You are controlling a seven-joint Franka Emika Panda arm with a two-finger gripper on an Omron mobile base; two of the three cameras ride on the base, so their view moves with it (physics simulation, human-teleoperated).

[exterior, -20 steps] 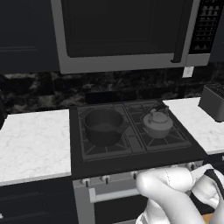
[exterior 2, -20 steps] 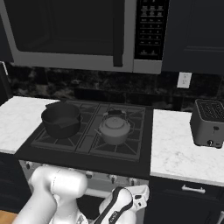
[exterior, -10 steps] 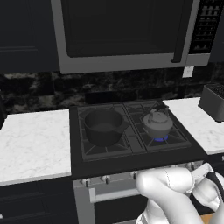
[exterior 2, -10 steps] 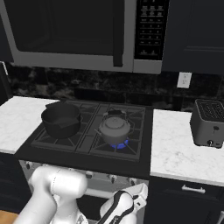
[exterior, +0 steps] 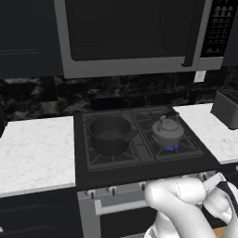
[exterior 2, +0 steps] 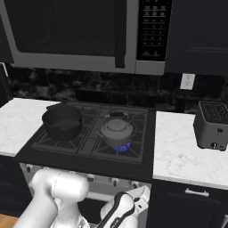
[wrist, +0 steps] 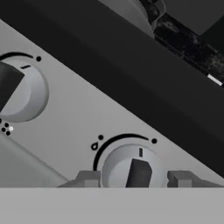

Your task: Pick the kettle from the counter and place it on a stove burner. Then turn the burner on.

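The grey kettle [exterior: 166, 131] [exterior 2: 116, 129] sits upright on the front right stove burner [exterior: 187, 145] of the black cooktop, and a blue flame [exterior: 170, 147] [exterior 2: 120, 146] burns beneath it. In the hand view my gripper [wrist: 135, 178] is at the stove's front panel. Its two fingertips [wrist: 89, 178] stand open on either side of a round silver burner knob [wrist: 131, 168] with a dark bar. My hand [exterior: 226, 199] [exterior 2: 125, 210] hangs low in front of the oven. The white counter [exterior: 32, 148] [exterior 2: 178, 153] flanks the stove on both sides.
A dark saucepan [exterior: 109, 134] [exterior 2: 62, 122] stands on the left burners. A toaster [exterior 2: 213, 124] [exterior: 227, 108] sits on the right counter. A microwave [exterior: 130, 37] hangs over the stove. A second knob [wrist: 17, 92] lies to the left on the panel.
A blue flame has lit under the kettle since a second ago and still burns. Kettle and saucepan have not moved, and my hand has stayed at the panel.
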